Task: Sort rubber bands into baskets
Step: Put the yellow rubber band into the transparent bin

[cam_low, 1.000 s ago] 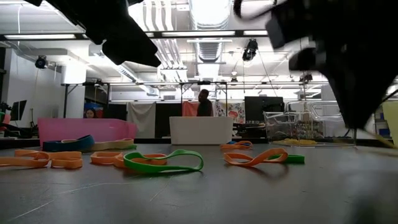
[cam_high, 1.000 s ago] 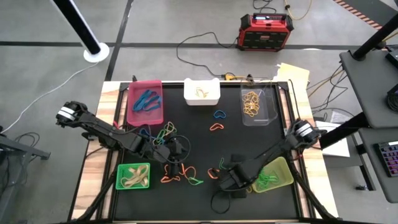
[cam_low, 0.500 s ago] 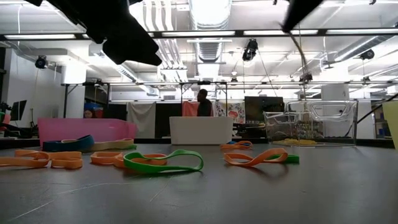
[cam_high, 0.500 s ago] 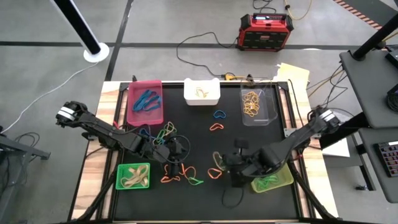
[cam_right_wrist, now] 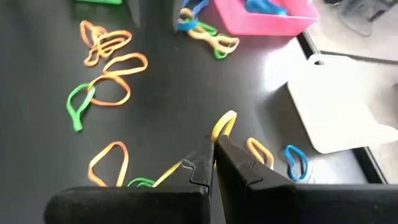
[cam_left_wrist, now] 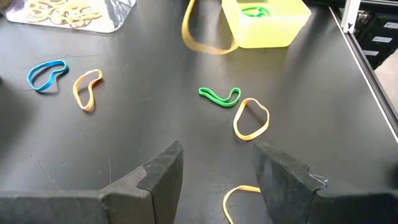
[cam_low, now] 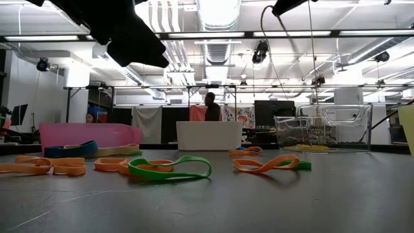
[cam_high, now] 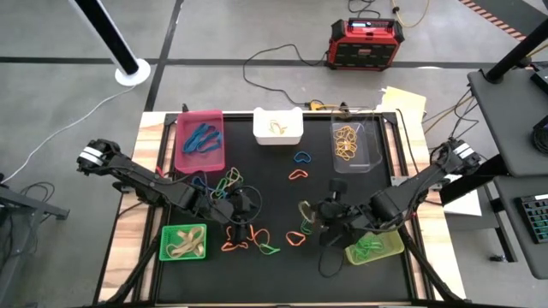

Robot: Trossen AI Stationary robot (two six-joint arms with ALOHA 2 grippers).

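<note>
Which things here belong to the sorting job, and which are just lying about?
Job: loose rubber bands; pink basket, white basket, clear basket, green basket, yellow-green basket; yellow band in the shut right gripper.

Lying about: red-and-black box, floor cables, papers.

No text, label, brand, number or sign can be read in any of the views. The red-and-black box (cam_high: 366,43) on the floor beyond the surface shows no legible marking, and the coloured posters (cam_low: 242,116) in the room behind are too small and blurred to read.
</note>
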